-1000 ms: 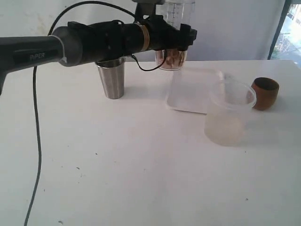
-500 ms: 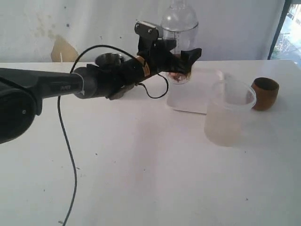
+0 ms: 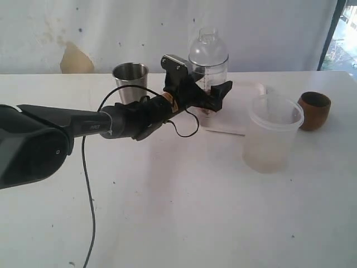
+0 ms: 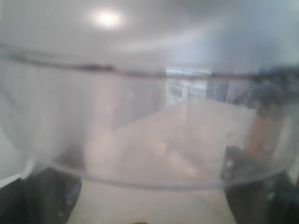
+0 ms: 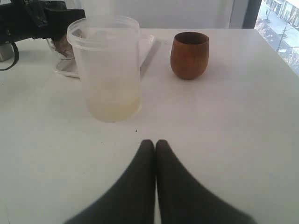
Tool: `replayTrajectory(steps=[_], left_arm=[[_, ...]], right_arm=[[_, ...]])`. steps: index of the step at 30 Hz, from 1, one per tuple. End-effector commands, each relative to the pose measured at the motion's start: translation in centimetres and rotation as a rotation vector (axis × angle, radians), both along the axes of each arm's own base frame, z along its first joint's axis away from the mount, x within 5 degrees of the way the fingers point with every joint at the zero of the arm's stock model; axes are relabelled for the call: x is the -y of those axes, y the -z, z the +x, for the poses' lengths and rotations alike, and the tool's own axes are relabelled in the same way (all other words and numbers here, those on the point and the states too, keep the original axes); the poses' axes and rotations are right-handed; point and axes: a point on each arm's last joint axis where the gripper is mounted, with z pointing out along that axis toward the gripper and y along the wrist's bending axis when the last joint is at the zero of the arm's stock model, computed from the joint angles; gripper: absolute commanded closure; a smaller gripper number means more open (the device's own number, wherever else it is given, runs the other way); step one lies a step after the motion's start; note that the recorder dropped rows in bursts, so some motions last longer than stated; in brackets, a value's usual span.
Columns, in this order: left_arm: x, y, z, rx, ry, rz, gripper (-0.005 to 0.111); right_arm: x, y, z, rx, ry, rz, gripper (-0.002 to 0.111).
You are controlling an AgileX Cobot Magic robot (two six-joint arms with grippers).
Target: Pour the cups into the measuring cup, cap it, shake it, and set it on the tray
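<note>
We held the capped measuring cup point(image 3: 208, 58) in our left gripper point(image 3: 211, 98) at the tray point(image 3: 239, 113); only releasing it seemed left. Our right gripper point(image 5: 155, 144) was closed, empty.

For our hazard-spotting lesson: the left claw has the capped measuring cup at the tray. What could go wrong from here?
1. The measuring cup, gripped by the left claw, appears close to the left edge of the tray; released there, it might catch the rim and tip.
2. It is tall and narrow, so the opening claw might knock it over.
3. The frosted container stands close beside the tray; the arm might bump it.
</note>
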Motion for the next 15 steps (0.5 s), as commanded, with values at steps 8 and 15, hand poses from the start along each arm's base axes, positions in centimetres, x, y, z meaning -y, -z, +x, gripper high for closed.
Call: replayTrajectory(steps=[8, 15], left_arm=[[1.9, -1.0, -1.2, 0.023, 0.072, -0.039, 0.107], [2.2, -0.9, -1.6, 0.007, 0.126, -0.037, 0.107]], right_arm=[[0.0, 0.0, 0.0, 0.01, 0.003, -0.001, 0.108], [0.0, 0.0, 0.0, 0.01, 0.003, -0.001, 0.108]])
